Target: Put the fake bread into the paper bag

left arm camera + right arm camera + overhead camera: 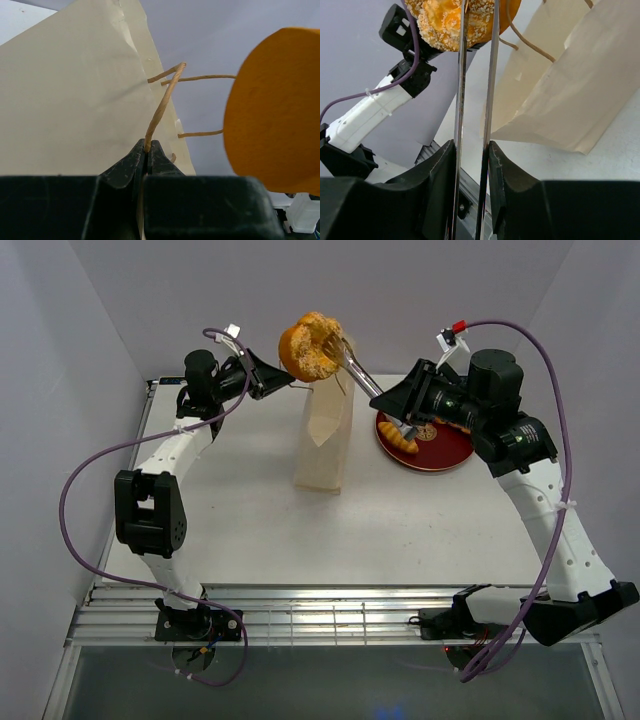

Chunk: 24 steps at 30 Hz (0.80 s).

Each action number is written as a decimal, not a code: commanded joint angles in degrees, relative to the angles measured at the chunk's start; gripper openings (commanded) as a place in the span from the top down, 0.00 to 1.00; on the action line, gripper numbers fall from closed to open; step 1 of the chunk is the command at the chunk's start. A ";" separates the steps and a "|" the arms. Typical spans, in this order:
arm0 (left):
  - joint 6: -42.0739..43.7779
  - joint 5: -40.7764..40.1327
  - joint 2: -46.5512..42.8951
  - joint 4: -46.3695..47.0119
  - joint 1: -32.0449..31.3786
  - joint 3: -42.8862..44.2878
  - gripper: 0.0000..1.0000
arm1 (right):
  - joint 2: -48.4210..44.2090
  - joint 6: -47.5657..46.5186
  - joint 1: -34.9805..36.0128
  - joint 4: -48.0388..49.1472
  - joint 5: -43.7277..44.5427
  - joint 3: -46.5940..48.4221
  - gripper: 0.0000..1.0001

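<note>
Both raised: left hand (147,150) pinching handle (162,100), right hand (472,150) clamping tongs (459,100).

Looks like a lab test cell to me: white surface (260,540) w/ plain enclosure walls (60,330), alu rail frame (300,615), cabled arms (150,505) bolted on.

You have the round bun (310,345), golden with a crumbed top and a flat orange underside, raised in the tongs (362,375) just above the bag (325,440). The cream bag stands upright on the worktop (300,530) with one cord handle (162,107) stretched taut. A croissant (402,440) lies to its right.
</note>
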 commanded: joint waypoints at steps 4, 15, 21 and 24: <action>-0.31 -2.56 -5.07 0.59 -0.06 -1.41 1.00 | -3.32 -1.49 0.07 3.20 4.52 -3.25 0.91; 0.05 -3.44 -6.30 0.15 0.12 -2.03 1.00 | -3.85 -4.83 0.07 -4.45 10.67 -3.34 0.91; 0.13 -3.53 -6.56 -0.02 0.12 -2.38 1.00 | -4.02 -5.53 0.07 -6.30 11.20 -3.51 0.90; 0.31 -3.61 -6.83 -0.11 0.29 -2.73 1.00 | -4.64 -6.06 0.16 -7.18 12.60 -3.60 0.90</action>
